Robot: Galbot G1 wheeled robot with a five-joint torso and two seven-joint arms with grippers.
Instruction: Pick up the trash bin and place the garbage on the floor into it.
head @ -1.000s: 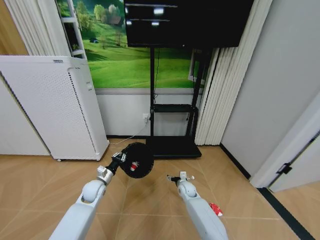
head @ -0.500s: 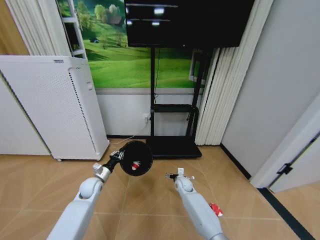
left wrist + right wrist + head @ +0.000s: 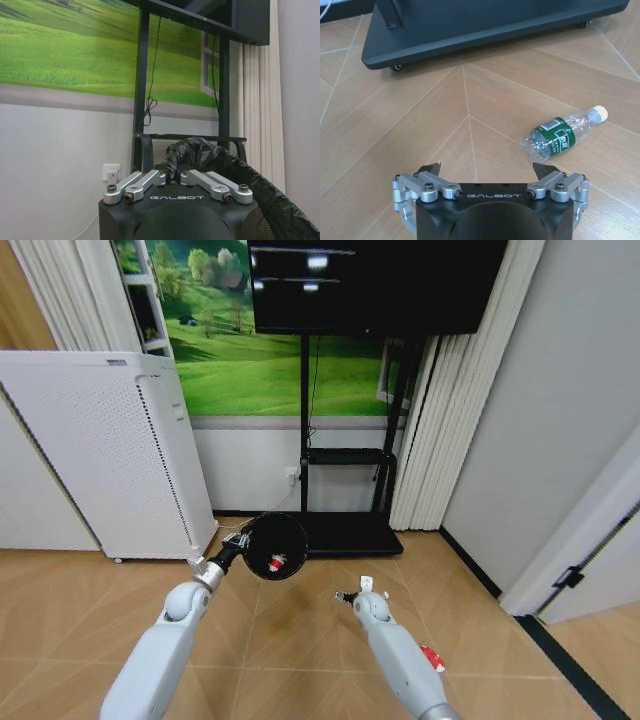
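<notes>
My left gripper (image 3: pixel 232 552) holds the black trash bin (image 3: pixel 275 545) above the floor, tipped so its mouth faces me. A red-and-white wrapper (image 3: pixel 275 562) lies inside it. In the left wrist view the gripper (image 3: pixel 172 172) is shut on the bin's black-lined rim (image 3: pixel 235 167). My right gripper (image 3: pixel 357 593) hangs low over the wooden floor, and in its wrist view the gripper (image 3: pixel 488 167) is open. A clear bottle with a green label (image 3: pixel 562 135) lies on the floor just beyond it, off to one finger's side. A red packet (image 3: pixel 432 658) lies on the floor beside my right forearm.
A white perforated appliance (image 3: pixel 100 450) stands at the left wall. The black TV stand's base (image 3: pixel 345 535) sits just behind the bin and also shows as the stand base (image 3: pixel 470 30) in the right wrist view. Curtains (image 3: pixel 440 420) and a grey wall close the right side.
The left arm has stretched out, carrying the bin a little higher and farther toward the TV stand. The right gripper has barely shifted.
</notes>
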